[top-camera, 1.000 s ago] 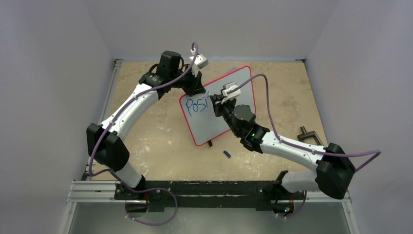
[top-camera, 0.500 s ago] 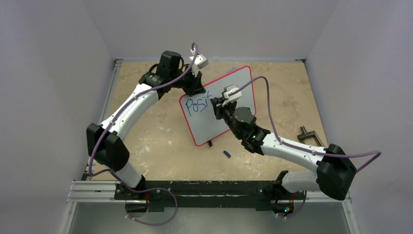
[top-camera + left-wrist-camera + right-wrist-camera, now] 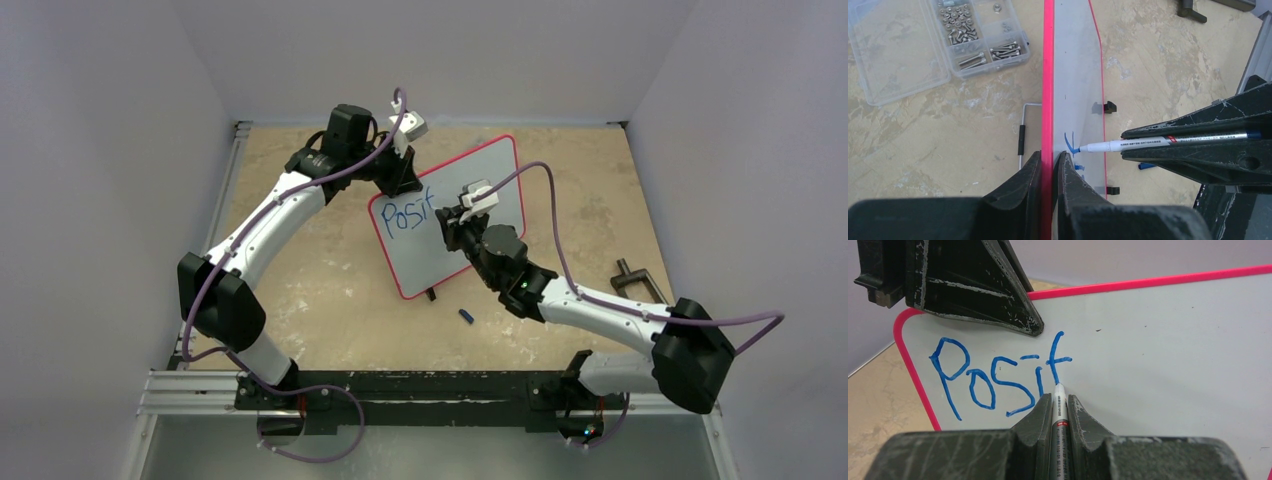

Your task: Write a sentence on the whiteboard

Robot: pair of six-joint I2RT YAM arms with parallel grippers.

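The whiteboard [image 3: 480, 180], white with a thin red frame, stands tilted on the table and bears blue letters "Posit" [image 3: 998, 375]. My left gripper [image 3: 403, 180] is shut on its top red edge [image 3: 1048, 75], holding it up. My right gripper [image 3: 447, 222] is shut on a white marker [image 3: 1059, 410] with a blue tip. The tip touches the board at the foot of the last letter's stem [image 3: 1057, 382]. From the left wrist view the marker [image 3: 1148, 143] meets the board from the right. Two black clip feet [image 3: 1109, 106] show on the board's lower edge.
A blue marker cap [image 3: 465, 316] lies on the table in front of the board. A black clamp [image 3: 632, 278] sits at the right. Behind the board lie a clear parts box of screws [image 3: 978, 35] and a metal hex key [image 3: 1021, 140].
My right gripper moved the marker down and slightly right along the board, finishing the stem of the letter after "Posi". The left gripper and board have not moved.
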